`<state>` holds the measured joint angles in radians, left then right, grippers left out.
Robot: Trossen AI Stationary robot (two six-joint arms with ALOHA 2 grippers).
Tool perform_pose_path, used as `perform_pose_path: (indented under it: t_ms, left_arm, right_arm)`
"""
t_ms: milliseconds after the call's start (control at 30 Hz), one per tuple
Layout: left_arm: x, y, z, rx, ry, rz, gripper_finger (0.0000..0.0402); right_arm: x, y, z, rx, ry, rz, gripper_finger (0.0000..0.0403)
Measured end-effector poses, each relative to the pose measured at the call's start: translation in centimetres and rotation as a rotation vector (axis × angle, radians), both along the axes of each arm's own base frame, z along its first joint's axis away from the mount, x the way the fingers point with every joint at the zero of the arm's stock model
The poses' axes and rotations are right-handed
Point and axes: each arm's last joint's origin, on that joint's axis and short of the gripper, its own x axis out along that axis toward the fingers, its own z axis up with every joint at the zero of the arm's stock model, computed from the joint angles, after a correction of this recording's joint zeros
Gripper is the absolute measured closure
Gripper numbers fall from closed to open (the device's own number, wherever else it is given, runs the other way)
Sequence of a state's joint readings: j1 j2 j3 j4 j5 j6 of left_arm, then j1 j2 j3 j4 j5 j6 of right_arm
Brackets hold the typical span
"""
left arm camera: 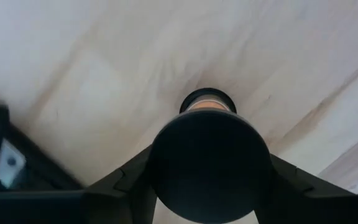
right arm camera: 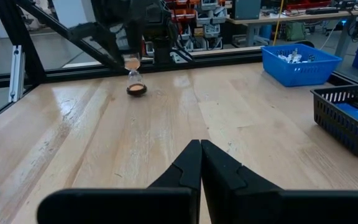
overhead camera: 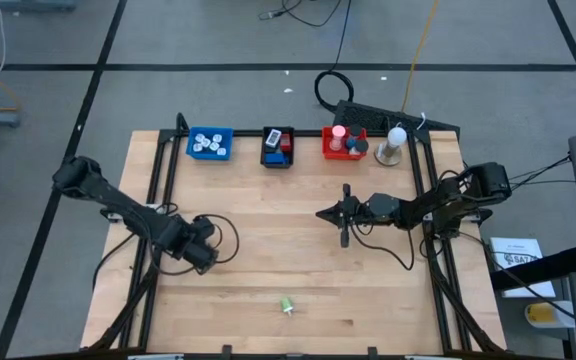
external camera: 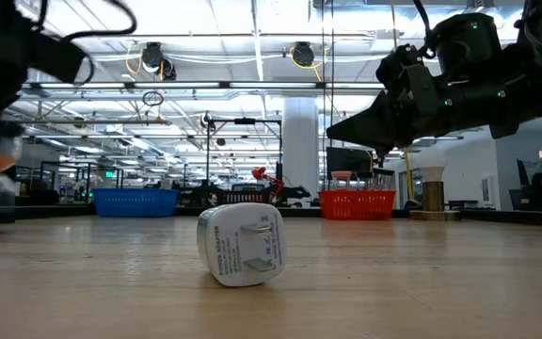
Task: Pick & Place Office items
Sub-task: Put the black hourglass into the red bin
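The left end effector holds a small black-capped hourglass with orange sand, upright just off the wooden tabletop between its fingers. The right end effector is clenched, empty, well apart at mid-table.

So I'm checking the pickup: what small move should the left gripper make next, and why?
Probably lift a little higher. The left gripper sits around the hourglass, which hangs upright just off the table, and its fingers are closed on the dark cap.
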<state>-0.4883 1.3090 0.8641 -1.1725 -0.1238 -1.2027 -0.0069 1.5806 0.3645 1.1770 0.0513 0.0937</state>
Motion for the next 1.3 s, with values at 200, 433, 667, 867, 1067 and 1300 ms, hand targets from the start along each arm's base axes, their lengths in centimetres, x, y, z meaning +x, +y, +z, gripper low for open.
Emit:
perform_pose_path:
  t_ms: [200, 433, 667, 867, 1067, 1300]
  left_arm:
    - [3.7, 3.0, 4.7, 0.118, -0.194, -0.077, 0.0199]
    - [10.5, 10.2, 9.1, 0.201, -0.384, -0.221, 0.0199]
    - [18.5, 15.0, 6.3, 0.176, -0.378, -0.437, 0.0199]
    - [22.3, 17.1, 2.2, 0.154, -0.271, -0.532, 0.0199]
    - [23.6, 17.4, -0.5, 0.129, -0.215, -0.567, 0.0199]
    - [23.7, 17.4, -0.7, 0.13, -0.216, -0.559, 0.0178]
  right_arm:
    - [0.0, 0.0, 0.0, 0.007, -0.001, -0.001, 0.0403]
    - [0.0, 0.0, 0.0, 0.014, -0.001, -0.002, 0.0403]
    - [0.0, 0.0, -0.1, 0.009, 0.009, -0.002, 0.0403]
    - [0.0, 0.0, -0.1, 0.007, 0.014, -0.001, 0.0403]
    - [0.0, 0.0, -0.2, 0.007, 0.017, -0.001, 0.0403]
    - [0.0, 0.0, -0.2, 0.007, 0.018, -0.001, 0.0403]
